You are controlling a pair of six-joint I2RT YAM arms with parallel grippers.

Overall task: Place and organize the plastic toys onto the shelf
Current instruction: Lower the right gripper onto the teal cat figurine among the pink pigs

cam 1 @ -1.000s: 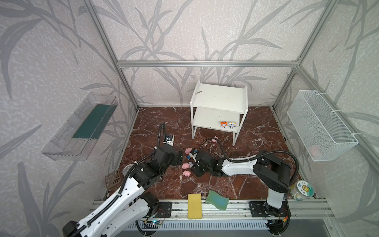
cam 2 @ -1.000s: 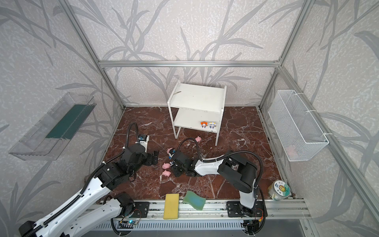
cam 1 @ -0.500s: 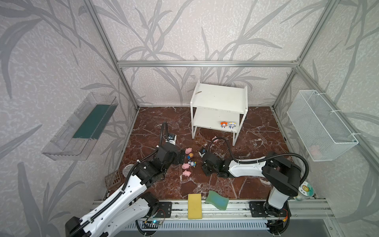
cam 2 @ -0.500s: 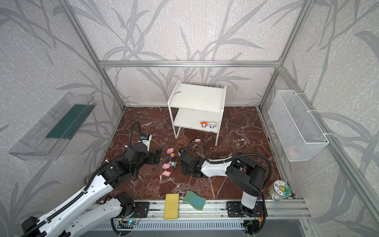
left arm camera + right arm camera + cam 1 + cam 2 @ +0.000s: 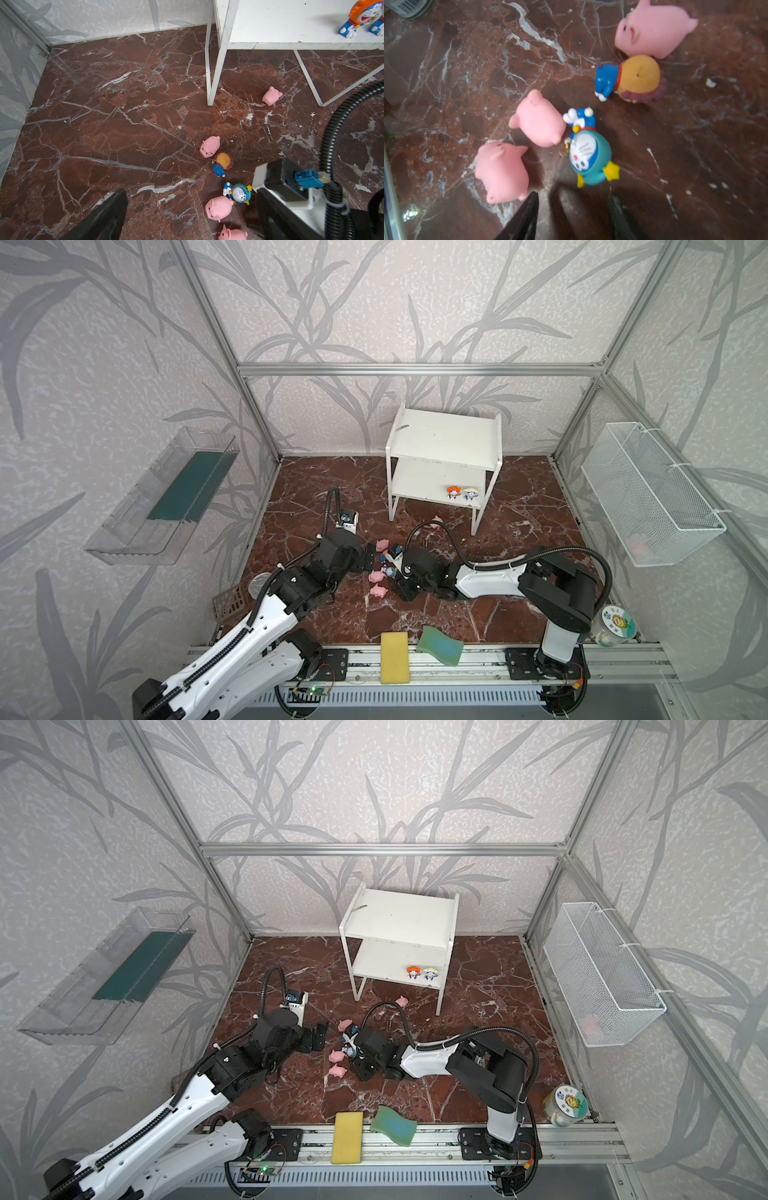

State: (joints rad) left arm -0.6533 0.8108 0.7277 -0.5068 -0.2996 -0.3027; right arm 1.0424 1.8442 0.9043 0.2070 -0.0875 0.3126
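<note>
My left jaws stand wide and hold nothing, low over the tabletop (image 5: 519, 497) just beside the toy cluster. My right jaws are partly apart and also empty. Their black fingers (image 5: 523, 220) point at a teal figurine (image 5: 588, 153), which lies face up just ahead of them, not between them.

The tabletop is glossy, a red-brown marble pattern with white veins. In the cluster I see three smooth, rounded pink pigs (image 5: 219, 206); one of them touches the teal figurine. A yellow-headed figurine (image 5: 221, 164) with a blue body lies face down just beside another pig. A fourth pig (image 5: 271, 96) lies alone near the thin legs of the shelf (image 5: 444, 439).

The shelf is white, with flat boards and side panels. On its lower board, near the front right corner, two figurines (image 5: 454, 492) stand upright side by side.

The clear plastic tray (image 5: 137, 526) on the left wall holds a flat dark green pad (image 5: 187, 485). The white wire basket (image 5: 648, 489) on the right wall holds something pink, too blurred for me to name. A yellow block sponge (image 5: 394, 657) and a wavy green sponge (image 5: 439, 645) lie at the near edge.
</note>
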